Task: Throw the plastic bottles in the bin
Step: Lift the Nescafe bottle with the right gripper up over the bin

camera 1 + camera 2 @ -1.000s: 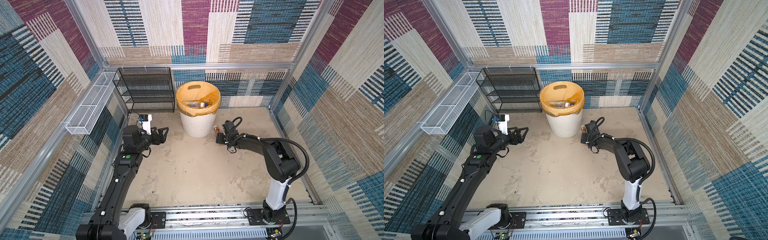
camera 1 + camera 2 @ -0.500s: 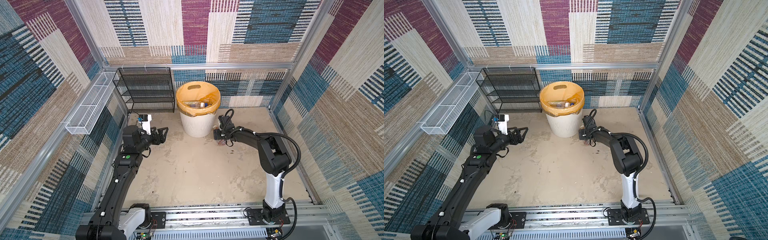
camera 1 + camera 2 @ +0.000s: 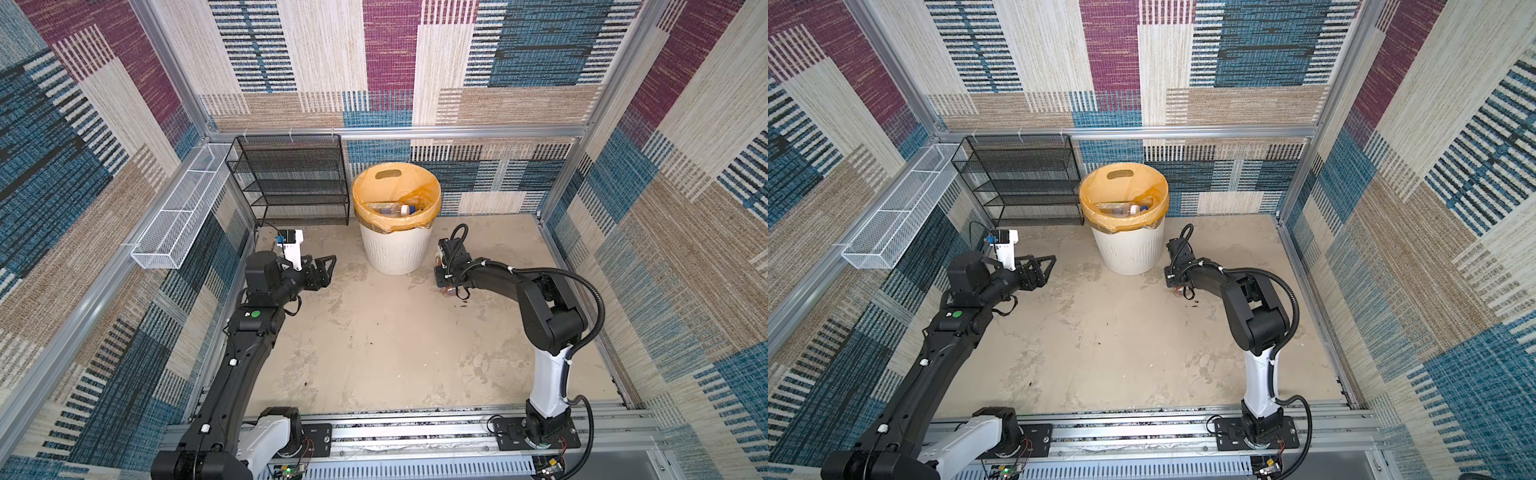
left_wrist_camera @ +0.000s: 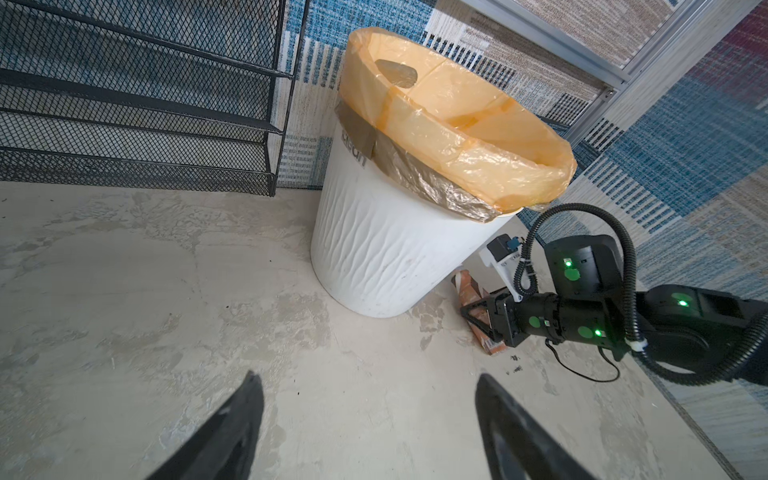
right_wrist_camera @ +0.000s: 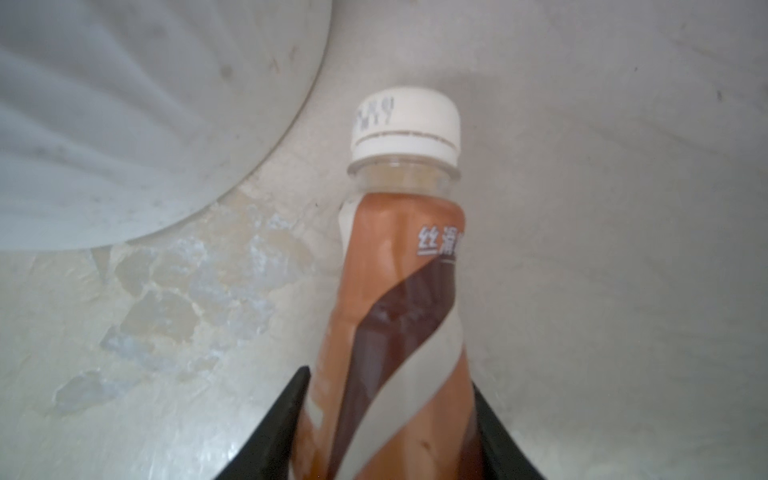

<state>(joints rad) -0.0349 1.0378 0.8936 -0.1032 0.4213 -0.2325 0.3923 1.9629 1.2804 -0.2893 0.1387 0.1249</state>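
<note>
With my right gripper (image 5: 390, 376) pinching the bottle (image 5: 399, 266) beside the bin (image 4: 386, 253) and my left gripper (image 4: 366, 376) wide and empty, a slack hold could drop it short.

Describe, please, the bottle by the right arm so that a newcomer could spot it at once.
Find the round white bin with the orange liner. On the floor right of it lies a bottle, between the jaws of the right gripper. Unlike the clear bottles in the bin, it wears a brown-and-white swirled label.
</note>
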